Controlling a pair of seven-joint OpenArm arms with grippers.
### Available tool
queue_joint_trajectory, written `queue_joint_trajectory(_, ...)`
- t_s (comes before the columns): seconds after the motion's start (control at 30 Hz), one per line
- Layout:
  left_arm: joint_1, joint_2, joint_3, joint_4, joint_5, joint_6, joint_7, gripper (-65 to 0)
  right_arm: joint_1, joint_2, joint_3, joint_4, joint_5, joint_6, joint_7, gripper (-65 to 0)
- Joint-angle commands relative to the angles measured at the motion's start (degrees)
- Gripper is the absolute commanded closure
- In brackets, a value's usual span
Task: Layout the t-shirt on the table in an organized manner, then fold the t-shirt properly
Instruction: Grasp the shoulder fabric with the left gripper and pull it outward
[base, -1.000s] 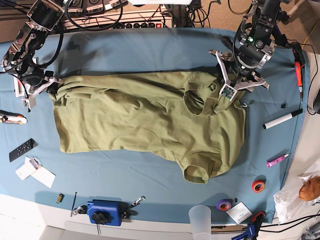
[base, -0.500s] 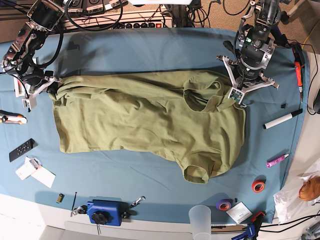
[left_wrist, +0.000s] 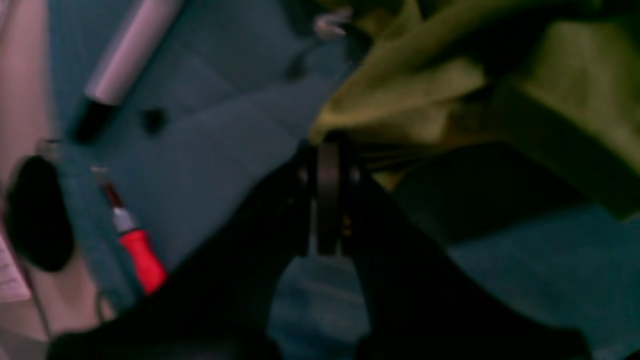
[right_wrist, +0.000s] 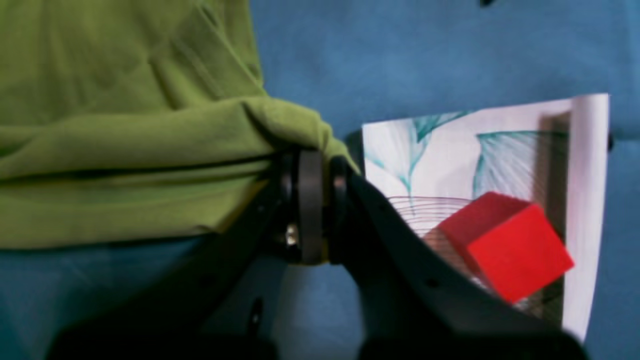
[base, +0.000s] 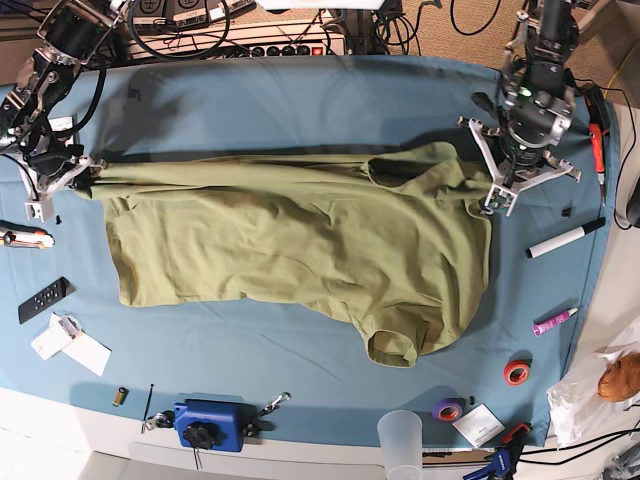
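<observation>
Olive-green cotton, the t-shirt (base: 300, 245) lies spread across the middle of the table (base: 300, 100), its long axis running from nine o'clock to three o'clock in the base view, one sleeve poking out toward five o'clock and the other sleeve near two o'clock. The left gripper (base: 490, 205), at three o'clock of the cloth, has its jaws closed on the shirt's edge by the shoulder; the right gripper (base: 85, 168), at nine o'clock, is likewise clamped on the hem corner. The top edge between them looks pulled into a fairly straight line, so I judge the laying-out to be under way but unfinished: wrinkles cross the body, the upper sleeve seems tucked or bunched, and no fold has been made. The whole folding part is left. The base view alone gives the overall shape of the garment and the clutter ringing it, such as a white marker (base: 565, 238) at three o'clock. The left wrist view, dark and blurred, shows instead the pinch itself (left_wrist: 327, 165), fabric gathered at the fingertips, plus a red-handled tool (left_wrist: 137, 255) at eight o'clock. The right wrist view shows a fold of cloth wedged between the closed fingers (right_wrist: 310, 165) and a printed card (right_wrist: 480, 165) with a red cube (right_wrist: 505, 245) at three o'clock.
</observation>
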Motion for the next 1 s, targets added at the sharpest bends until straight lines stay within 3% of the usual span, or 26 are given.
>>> queue_joint_trajectory(0.0,-0.3,-0.5,-0.9,0.0,0.1,0.0,-0.2,0.0,0.6,1.6,0.4,0.7,-0.4,-0.5,0.7,0.0)
queue_joint_trajectory(0.1,-0.3,-0.5,-1.1,-1.5,-0.5,-0.2,-1.8,0.0,0.6,1.6,0.4,0.7,-0.3,-0.5,0.8,0.0)
queue_joint_trajectory(0.27,-0.6,-0.5,-1.1,-1.2,0.8,2.9,-2.5,0.0,0.6,1.6,0.4,0.7,1.2,-0.5,0.3,0.0)
queue_joint_trajectory(0.47,-0.6,-0.5,-1.1,0.8,3.6,2.9,0.0,-24.8,0.6,1.6,0.4,0.7,1.2,-0.5,-0.3,0.0)
queue_joint_trajectory(0.67,-0.6,-0.5,-1.1,6.3,5.8,2.9,7.0,-25.6,0.6,1.6,0.4,0.7,1.2,-0.5,-0.6,0.0)
queue_joint_trajectory(0.97,5.7,-0.5,-1.2,18.8,7.4,2.9,7.0,-25.6,0.6,1.6,0.4,0.7,1.2,-0.5,-1.0,0.0)
